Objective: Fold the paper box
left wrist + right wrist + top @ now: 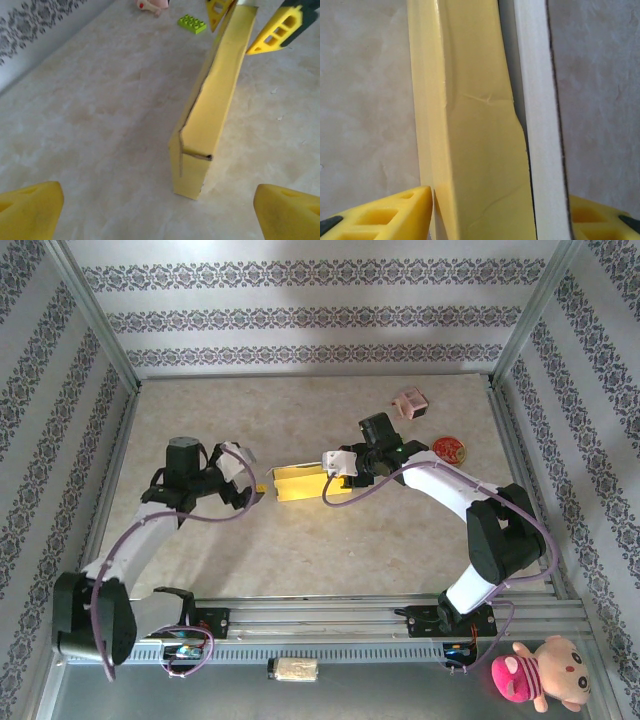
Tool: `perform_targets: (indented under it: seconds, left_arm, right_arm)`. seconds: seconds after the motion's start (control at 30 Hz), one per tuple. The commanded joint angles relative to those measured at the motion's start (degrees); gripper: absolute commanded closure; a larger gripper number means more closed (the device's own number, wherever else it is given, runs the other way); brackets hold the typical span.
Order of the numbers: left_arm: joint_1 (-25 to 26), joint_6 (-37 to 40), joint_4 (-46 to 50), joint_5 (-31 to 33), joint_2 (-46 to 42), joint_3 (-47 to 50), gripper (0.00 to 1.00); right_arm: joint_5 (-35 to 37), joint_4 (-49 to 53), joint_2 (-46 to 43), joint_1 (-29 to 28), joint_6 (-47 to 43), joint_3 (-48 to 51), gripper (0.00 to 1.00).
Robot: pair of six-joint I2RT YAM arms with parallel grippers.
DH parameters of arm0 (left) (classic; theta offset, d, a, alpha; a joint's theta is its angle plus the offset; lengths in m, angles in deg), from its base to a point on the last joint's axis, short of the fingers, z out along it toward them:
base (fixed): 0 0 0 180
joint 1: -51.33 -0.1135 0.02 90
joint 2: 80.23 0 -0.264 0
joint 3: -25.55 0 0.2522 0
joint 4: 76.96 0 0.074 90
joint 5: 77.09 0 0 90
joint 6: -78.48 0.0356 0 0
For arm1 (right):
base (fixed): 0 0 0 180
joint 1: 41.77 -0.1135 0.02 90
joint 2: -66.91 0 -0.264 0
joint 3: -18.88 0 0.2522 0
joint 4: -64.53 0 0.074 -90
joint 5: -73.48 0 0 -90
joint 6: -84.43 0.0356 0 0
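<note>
The paper box stands on its long edge near the middle of the bench, between the two arms. It is a thin, flat yellow slab. In the left wrist view its near end shows a tucked flap with a slightly open seam along the upper edge.

The right gripper is clamped on the far end of the box. One yellow finger presses against the yellow face, and the other sits against a white flap that stands just beside the yellow panel with a narrow dark gap between them.

The left gripper has its fingers spread wide apart. It faces the near end of the box, with a yellow fingertip well off to each side, and neither touches the cardboard.

A green toy brick lies on the bench beyond the box. A small pink box-like item sits toward the far right of the bench, with a round red disc near it. A pink and cream plush toy lies off the bench by the right arm's base.
</note>
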Motion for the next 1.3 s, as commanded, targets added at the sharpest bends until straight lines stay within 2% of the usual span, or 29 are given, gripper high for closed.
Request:
perform_targets:
  seconds: [0.0,0.17,0.33,0.47,0.63,0.77,1.0,1.17,1.27]
  left_arm:
    - [-0.97,-7.36,-4.45,-9.07,3.71,-5.01,0.09]
    - [-0.92,-13.31,-4.57,-12.69,7.59,-7.47,0.32]
    - [-0.59,-17.46,0.05,-12.75,9.18,-10.11,0.45]
    - [1.90,-18.34,7.43,-4.59,9.19,-12.44,0.47]
    - [3.33,-19.80,11.31,-2.01,8.31,-12.33,0.48]
    - [3.59,-22.82,11.26,2.14,8.78,-12.39,0.57]
    - [3.84,-26.94,10.34,0.94,11.22,-13.71,0.63]
    - [3.95,-26.84,12.87,0.65,12.69,-14.57,0.59]
    - [3.92,-27.17,12.51,1.50,13.07,-14.70,0.60]
  right_arm:
    - [-2.52,2.00,1.07,0.86,1.16,-1.39,0.46]
    - [-3.04,3.07,1.72,0.90,1.65,-2.54,0.48]
    - [-3.42,3.89,2.18,0.94,1.71,-3.34,0.49]
    - [-3.68,4.23,2.46,0.83,2.02,-3.79,0.49]
    - [-3.67,4.84,2.71,0.88,2.17,-4.39,0.49]
    - [-3.69,5.37,2.90,0.81,2.21,-4.68,0.49]
    - [-3.67,5.69,2.72,0.79,2.22,-4.68,0.49]
    - [-3.65,5.91,2.58,0.79,2.22,-4.68,0.49]
    - [-3.69,5.93,2.57,0.70,2.22,-4.75,0.49]
